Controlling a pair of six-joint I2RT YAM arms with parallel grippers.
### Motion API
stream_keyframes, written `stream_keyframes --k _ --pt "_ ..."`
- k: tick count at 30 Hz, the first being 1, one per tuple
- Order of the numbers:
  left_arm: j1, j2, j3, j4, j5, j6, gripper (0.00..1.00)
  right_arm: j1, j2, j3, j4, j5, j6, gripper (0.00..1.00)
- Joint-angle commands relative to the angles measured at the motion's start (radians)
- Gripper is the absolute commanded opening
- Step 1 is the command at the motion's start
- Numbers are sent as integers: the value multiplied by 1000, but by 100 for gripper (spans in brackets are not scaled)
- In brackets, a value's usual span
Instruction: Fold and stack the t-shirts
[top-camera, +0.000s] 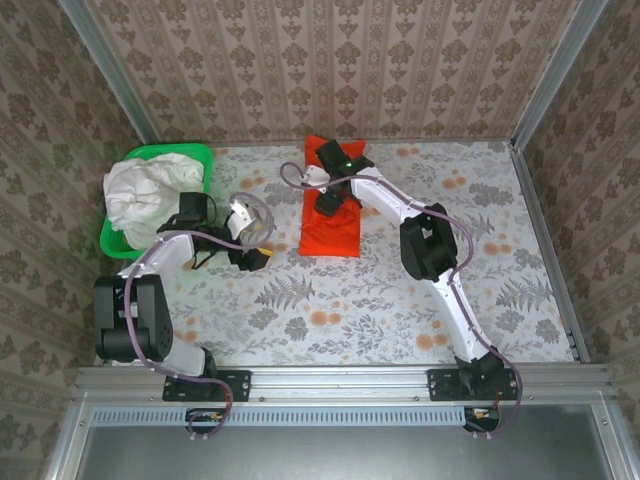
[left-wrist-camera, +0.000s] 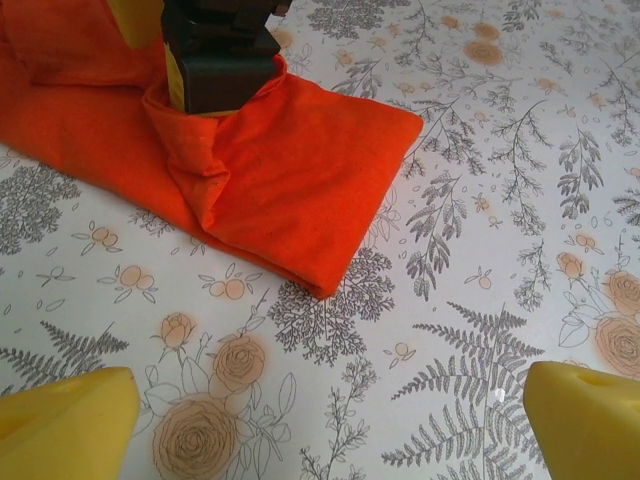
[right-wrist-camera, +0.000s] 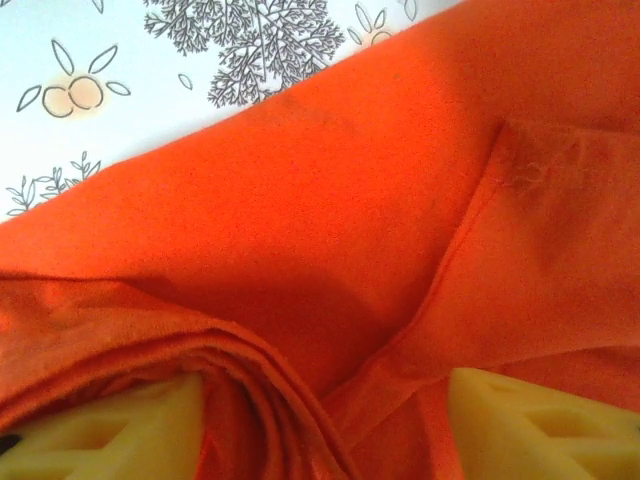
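The orange-red t-shirt (top-camera: 332, 228) lies folded into a narrow rectangle at the middle of the table. My right gripper (top-camera: 328, 203) is pressed down into its upper half. In the right wrist view the right gripper (right-wrist-camera: 325, 425) is open, its yellow fingers (right-wrist-camera: 110, 430) apart, with loose folds of the orange-red t-shirt (right-wrist-camera: 330, 230) bunched between them. The white t-shirt (top-camera: 145, 190) is heaped in the green basket. My left gripper (top-camera: 250, 250) hovers left of the orange shirt. In the left wrist view the left gripper (left-wrist-camera: 330, 430) is open over bare table, short of the orange-red t-shirt's (left-wrist-camera: 290, 180) folded corner.
The green basket (top-camera: 205, 152) stands at the back left against the wall. The flower-patterned table (top-camera: 400, 300) stretches to the right and front of the shirt. Patterned walls with metal corner posts close in the back and both sides.
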Motion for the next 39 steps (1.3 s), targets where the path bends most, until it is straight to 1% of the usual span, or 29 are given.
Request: stream_keyframes --k 1,3,4,9,13,16,19,21,23,25,26,29,32,34,39 --pt "-18 15 27 32 26 -15 100 2 -147 -129 109 -12 39 69" --pt "-31 16 23 38 11 -22 100 12 -199 -255 185 -43 20 71" --pt "-34 18 22 38 7 -23 100 19 -208 -288 218 -43 11 72" --pt "-41 -1 3 37 4 -32 100 32 -177 -303 234 -7 11 74" --pt "-44 -12 -9 41 1 -38 100 29 -102 -212 217 23 2 74" --pt "-45 -16 -11 42 -4 -41 100 26 -35 -94 195 37 8 74" --pt "-50 -20 -10 54 -14 -52 100 21 5 12 153 62 66 74" --pt "-54 -21 -11 73 -22 -66 100 15 -10 27 155 56 115 75" --pt "-57 -23 -11 87 -23 -74 100 14 -72 -53 208 17 122 75" --pt "-57 -27 -12 91 -20 -72 100 15 -154 -180 269 -43 93 76" --pt "-57 -32 -12 91 -16 -71 100 15 -191 -244 273 -75 78 76" --pt "-55 -43 -13 73 -2 -59 100 17 -283 -371 207 -147 23 77" --pt "-43 -45 -7 33 42 -33 100 35 -398 -553 245 -165 -1 78" --pt "-36 -47 -6 14 62 -18 100 52 -453 -642 262 -174 -1 78" --pt "-16 -66 -22 32 99 -32 100 119 -510 -784 267 -182 -18 78"
